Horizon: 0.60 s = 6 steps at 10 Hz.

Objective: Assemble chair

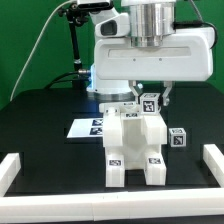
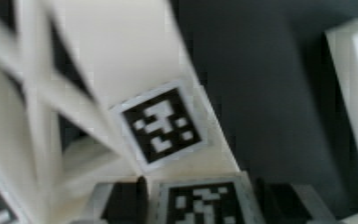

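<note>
The partly built chair (image 1: pixel 130 148) stands in the middle of the black table, a chunky white structure with tags on its faces. Just above its back right corner, my gripper (image 1: pixel 151 98) is shut on a small white tagged block (image 1: pixel 150 105). In the wrist view that block (image 2: pixel 202 204) sits squarely between the two dark fingers (image 2: pixel 123 198) of the gripper (image 2: pixel 202 212). Beyond it rise the chair's white slanted slabs with one large tag (image 2: pixel 163 122). Whether the held block touches the chair I cannot tell.
A small loose tagged cube (image 1: pixel 178 138) lies to the exterior view's right of the chair. The marker board (image 1: pixel 86 127) lies flat behind the chair on the left. A white border rail (image 1: pixel 14 170) frames the table's left, right and front.
</note>
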Each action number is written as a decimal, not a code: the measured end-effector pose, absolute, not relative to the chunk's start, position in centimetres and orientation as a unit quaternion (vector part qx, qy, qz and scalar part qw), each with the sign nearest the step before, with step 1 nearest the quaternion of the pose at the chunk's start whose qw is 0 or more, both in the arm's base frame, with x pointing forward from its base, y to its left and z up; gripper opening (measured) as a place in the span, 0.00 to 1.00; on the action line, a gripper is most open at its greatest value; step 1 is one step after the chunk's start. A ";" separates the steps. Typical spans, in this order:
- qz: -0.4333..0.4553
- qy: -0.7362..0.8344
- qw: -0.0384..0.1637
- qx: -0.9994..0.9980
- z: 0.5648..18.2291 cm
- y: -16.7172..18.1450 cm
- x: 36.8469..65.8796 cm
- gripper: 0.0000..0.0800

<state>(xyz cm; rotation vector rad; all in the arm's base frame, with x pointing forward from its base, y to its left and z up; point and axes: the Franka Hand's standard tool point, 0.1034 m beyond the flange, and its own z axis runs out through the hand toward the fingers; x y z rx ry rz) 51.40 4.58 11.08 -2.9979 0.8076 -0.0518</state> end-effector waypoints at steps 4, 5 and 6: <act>-0.012 0.356 0.030 -0.934 11.0 4.3 51.4 0.44; -0.012 0.350 0.030 -0.936 11.0 4.3 51.4 0.61; -0.013 0.348 0.030 -0.937 11.0 4.3 51.4 0.77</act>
